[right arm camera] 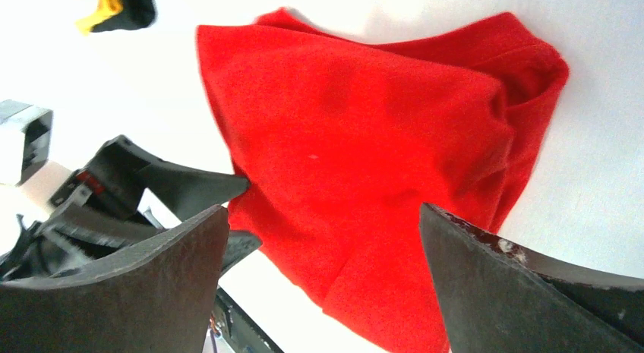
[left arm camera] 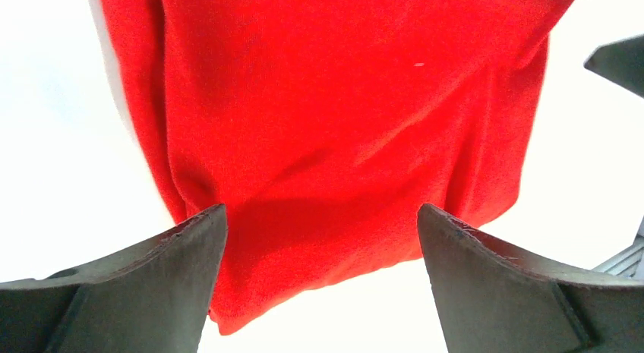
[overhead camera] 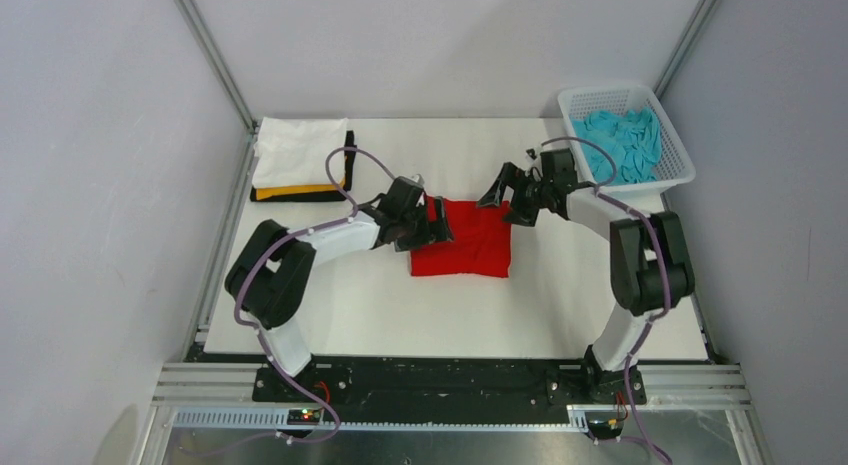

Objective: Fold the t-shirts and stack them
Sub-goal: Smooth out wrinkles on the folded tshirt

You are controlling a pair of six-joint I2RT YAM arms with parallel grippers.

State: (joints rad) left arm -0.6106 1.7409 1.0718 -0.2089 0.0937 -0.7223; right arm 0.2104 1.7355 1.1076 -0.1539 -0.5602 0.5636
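Observation:
The red t-shirt [overhead camera: 465, 239] lies folded into a rough square in the middle of the table. It fills the left wrist view [left arm camera: 334, 125] and shows in the right wrist view [right arm camera: 364, 163]. My left gripper [overhead camera: 437, 223] is open at its left edge and holds nothing. My right gripper [overhead camera: 505, 200] is open above its top right corner and holds nothing. A stack at the back left has the white t-shirt [overhead camera: 295, 151] on top, over the yellow-orange one [overhead camera: 296, 192] and the black one [overhead camera: 349, 165]. The turquoise t-shirt [overhead camera: 625, 140] lies bunched in the basket.
The white mesh basket [overhead camera: 676, 155] stands at the back right corner of the table. Metal frame posts rise at the back corners. The left gripper's fingers [right arm camera: 190, 190] show in the right wrist view beside the red shirt.

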